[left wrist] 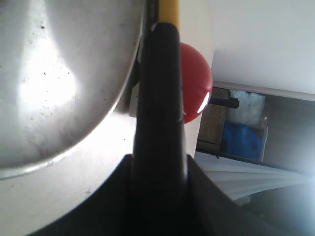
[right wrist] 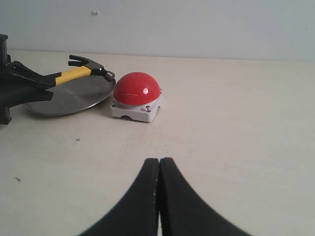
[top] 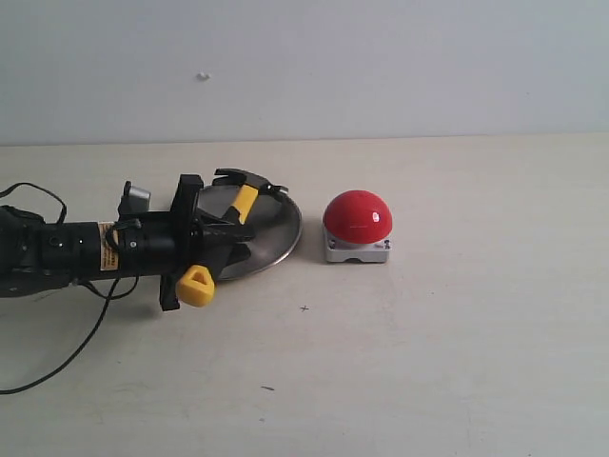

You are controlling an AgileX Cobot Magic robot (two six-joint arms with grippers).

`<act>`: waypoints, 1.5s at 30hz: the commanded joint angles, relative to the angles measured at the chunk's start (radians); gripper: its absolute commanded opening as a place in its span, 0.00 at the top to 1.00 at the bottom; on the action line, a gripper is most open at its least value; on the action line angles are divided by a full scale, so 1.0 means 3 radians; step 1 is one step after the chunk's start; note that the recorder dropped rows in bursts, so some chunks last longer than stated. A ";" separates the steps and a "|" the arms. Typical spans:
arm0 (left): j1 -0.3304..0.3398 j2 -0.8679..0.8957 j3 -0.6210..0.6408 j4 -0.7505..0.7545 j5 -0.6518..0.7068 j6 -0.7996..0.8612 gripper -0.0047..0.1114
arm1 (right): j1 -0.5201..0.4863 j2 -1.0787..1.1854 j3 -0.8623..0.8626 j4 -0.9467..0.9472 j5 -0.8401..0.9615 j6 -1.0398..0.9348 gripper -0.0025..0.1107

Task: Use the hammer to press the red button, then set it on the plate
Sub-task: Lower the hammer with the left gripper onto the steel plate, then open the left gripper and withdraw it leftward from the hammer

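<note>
Clamping the black handle of the hammer (top: pixel 245 202), the left tool (top: pixel 226 243) holds it across the plate (top: pixel 283 233) at centre left of the exterior frame, with the head at the plate's upper rim. The red button (top: pixel 358 215) sits just right of the plate on the counter (top: pixel 457 362). The right tool (right wrist: pixel 159 169) is clenched on nothing, tips pressed together.

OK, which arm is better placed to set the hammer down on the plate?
Left. The left gripper is clamped on the handle of the hammer, whose head hangs over the plate. The right gripper is shut on nothing, set back from the red button.
</note>
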 commanded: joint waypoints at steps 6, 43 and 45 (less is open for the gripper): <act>0.0007 -0.0036 -0.0036 0.0101 0.0045 -0.0062 0.19 | 0.0001 -0.0019 0.0012 -0.0003 -0.0011 -0.0005 0.98; 0.0650 -0.0077 -0.0036 0.0839 -0.0484 0.0199 0.17 | 0.0001 -0.0019 0.0012 -0.0003 -0.0011 -0.0005 0.98; 0.0549 -0.0077 -0.0087 0.0804 -0.0460 0.0245 0.17 | 0.0001 -0.0019 0.0012 -0.0003 -0.0011 -0.0005 0.98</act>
